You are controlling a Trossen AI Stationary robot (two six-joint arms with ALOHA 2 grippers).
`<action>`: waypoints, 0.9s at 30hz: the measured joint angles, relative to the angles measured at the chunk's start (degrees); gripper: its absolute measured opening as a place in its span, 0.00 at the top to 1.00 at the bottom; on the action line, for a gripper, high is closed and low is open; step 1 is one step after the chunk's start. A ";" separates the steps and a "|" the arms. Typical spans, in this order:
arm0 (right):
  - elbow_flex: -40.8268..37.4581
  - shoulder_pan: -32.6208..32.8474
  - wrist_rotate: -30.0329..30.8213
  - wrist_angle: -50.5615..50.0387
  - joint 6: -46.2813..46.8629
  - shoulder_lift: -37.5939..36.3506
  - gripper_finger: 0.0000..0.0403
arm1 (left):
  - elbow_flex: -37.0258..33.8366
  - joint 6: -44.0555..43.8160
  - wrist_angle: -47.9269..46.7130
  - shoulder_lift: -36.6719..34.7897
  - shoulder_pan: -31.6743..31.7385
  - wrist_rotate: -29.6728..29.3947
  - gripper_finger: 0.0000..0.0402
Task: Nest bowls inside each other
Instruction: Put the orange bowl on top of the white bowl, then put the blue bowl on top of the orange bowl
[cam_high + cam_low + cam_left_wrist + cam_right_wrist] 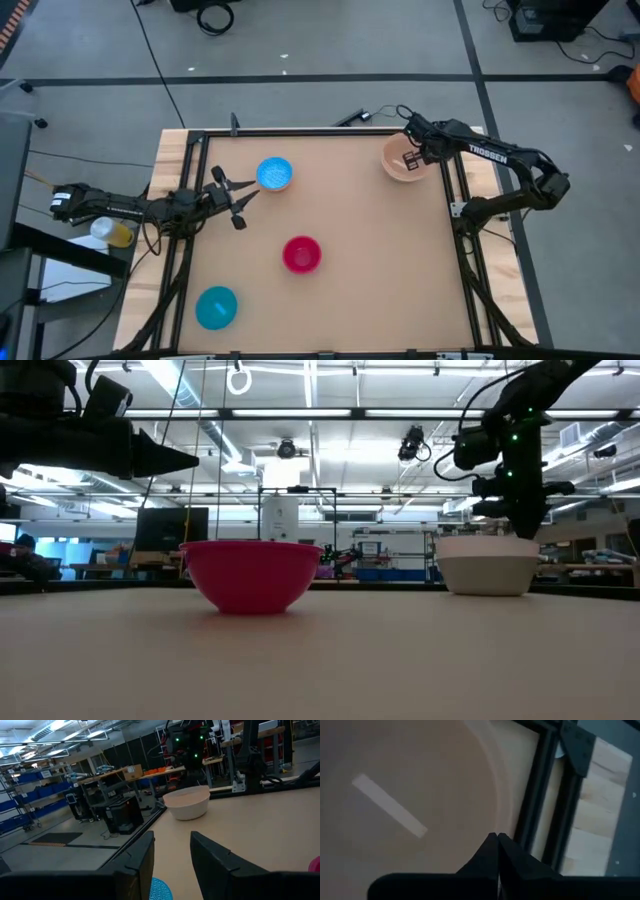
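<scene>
A peach bowl (403, 160) stands in the table's far right corner; it looks pale in the low view (489, 565). My right gripper (497, 837) is shut, slanting down, with its tips at that bowl's rim (496, 795) on the side next to the table's right rail. The light blue bowl (274, 174), the magenta bowl (302, 254) and the teal bowl (216, 307) each rest upright on the tabletop. My left gripper (238, 195) is open and level at the left, just left of the light blue bowl. No grey-white bowl can be made out apart from the peach one. My right gripper comes from above, slanting down, with its shut fingertips (490, 845) over the peach bowl's rim on the side toward the table's right edge. No rim shows between the fingertips, and I cannot tell whether they touch it. The bowl stands upright on the table.
A black frame rail (540, 795) runs right beside the peach bowl along the table's right edge. Bare tabletop lies between the magenta bowl and the peach bowl. A yellow bottle (112, 233) sits off the table by the left arm.
</scene>
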 joint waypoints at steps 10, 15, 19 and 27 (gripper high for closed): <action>4.40 9.79 -1.48 6.92 -0.97 -12.02 0.85 | 14.57 -8.89 -30.55 0.58 -1.76 -0.04 0.68; 0.11 20.32 -13.27 24.42 -2.26 -13.74 0.82 | 29.80 -22.76 -60.09 5.83 -7.44 3.37 0.68; -3.66 29.68 -13.22 37.66 -3.29 -11.93 0.82 | 38.26 -33.24 -73.98 12.60 -13.93 12.82 0.68; -10.94 42.67 -7.00 60.69 -4.80 -6.55 0.82 | 41.31 -60.92 -83.85 27.33 -30.84 34.44 0.68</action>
